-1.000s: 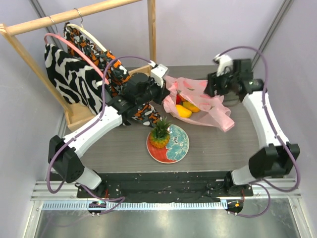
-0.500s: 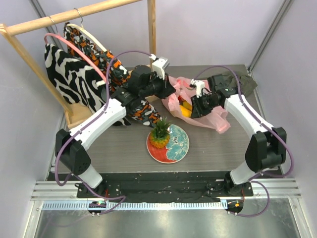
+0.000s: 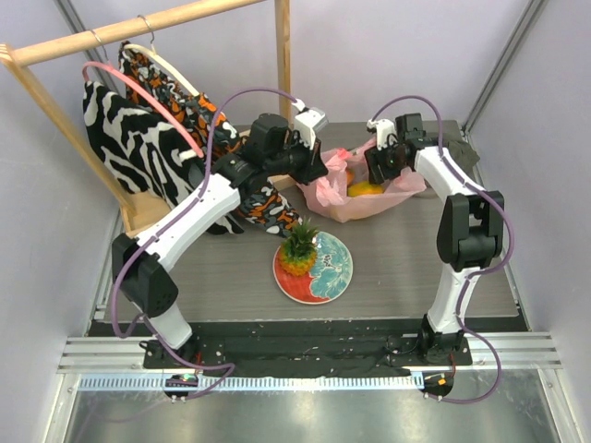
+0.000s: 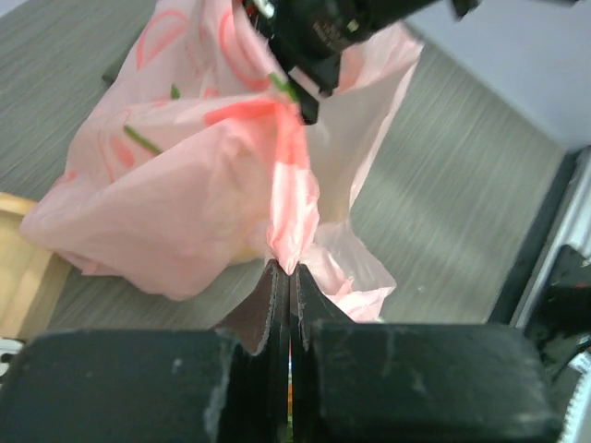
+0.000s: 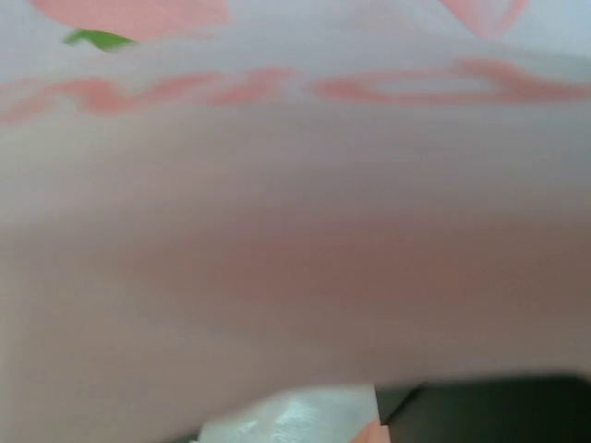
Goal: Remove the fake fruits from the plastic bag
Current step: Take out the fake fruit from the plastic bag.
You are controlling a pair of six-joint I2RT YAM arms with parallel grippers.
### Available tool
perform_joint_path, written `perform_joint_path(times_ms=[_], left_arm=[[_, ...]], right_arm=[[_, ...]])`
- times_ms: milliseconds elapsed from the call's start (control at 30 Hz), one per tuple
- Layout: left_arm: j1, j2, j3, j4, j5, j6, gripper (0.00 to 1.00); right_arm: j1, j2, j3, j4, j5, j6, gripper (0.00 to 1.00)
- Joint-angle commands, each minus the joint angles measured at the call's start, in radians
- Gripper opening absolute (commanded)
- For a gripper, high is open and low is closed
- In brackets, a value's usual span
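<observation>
**Both arms at the bag, one pineapple on the plate**

The grey table (image 3: 416, 268) carries a wooden rack (image 3: 138, 23) along its left side, with two patterned garments on it: a zebra-striped one (image 3: 129, 148) and an orange-and-black one (image 3: 199, 120).

There are two arms. The left arm (image 3: 199, 212) stretches from its base diagonally up and to the right, bent at the elbow, and ends at the left edge of the plastic bag (image 3: 351, 208). The left gripper (image 4: 291, 269) has its fingers pressed together on a twisted pinch of the pink film, which hangs down from the fingertips. The right arm (image 3: 462, 194) stands folded, its elbell high and its forearm angled back and leftward. It brings the right gripper (image 3: 377, 169) down into the bag's open mouth. The right wrist view is filled with blurred pink film, so whether those fingers are apart or together cannot be told.

The single bag sits at the far middle of the table, held up by the left gripper with its mouth open.

One round plate (image 3: 334, 269) lies nearer the bases, well apart from the bag. One pineapple (image 3: 297, 251) stands on its left part.

One yellow piece and one orange piece (image 3: 367, 190) show inside the bag. Any others there cannot be counted.
</observation>
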Motion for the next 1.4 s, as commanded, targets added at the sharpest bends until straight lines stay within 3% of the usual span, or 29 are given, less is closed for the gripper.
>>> perform_joint_path(times_ms=[0, 133, 400, 533, 567, 700, 900, 1100, 1367], left_arm=[[0.006, 0.026, 0.010, -0.051, -0.030, 0.132, 0.00], [0.006, 0.040, -0.004, -0.026, -0.030, 0.139, 0.00], [0.006, 0.044, -0.030, -0.020, -0.027, 0.126, 0.00], [0.006, 0.029, -0.052, -0.023, -0.044, 0.129, 0.00], [0.006, 0.020, -0.056, -0.028, -0.050, 0.132, 0.00], [0.006, 0.008, -0.087, -0.031, -0.085, 0.148, 0.00], [0.007, 0.018, -0.095, -0.006, -0.119, 0.191, 0.00], [0.007, 0.055, -0.015, 0.027, -0.142, 0.117, 0.00], [0.007, 0.152, 0.161, 0.059, -0.105, 0.036, 0.00]], right_arm=[[0.020, 0.059, 0.062, -0.018, -0.121, -0.012, 0.67], [0.023, 0.123, 0.116, -0.045, -0.212, 0.071, 0.73], [0.081, 0.226, 0.124, 0.002, -0.138, 0.093, 0.78], [0.097, 0.235, 0.116, 0.046, -0.089, 0.131, 0.55], [0.097, 0.225, 0.115, 0.054, -0.078, 0.133, 0.44], [0.089, 0.107, 0.040, 0.068, -0.072, 0.061, 0.32], [0.039, -0.197, -0.095, -0.081, -0.215, -0.010, 0.31], [0.012, -0.452, -0.227, -0.123, -0.420, -0.039, 0.36], [0.049, -0.507, -0.191, -0.244, -0.508, -0.036, 0.37]])
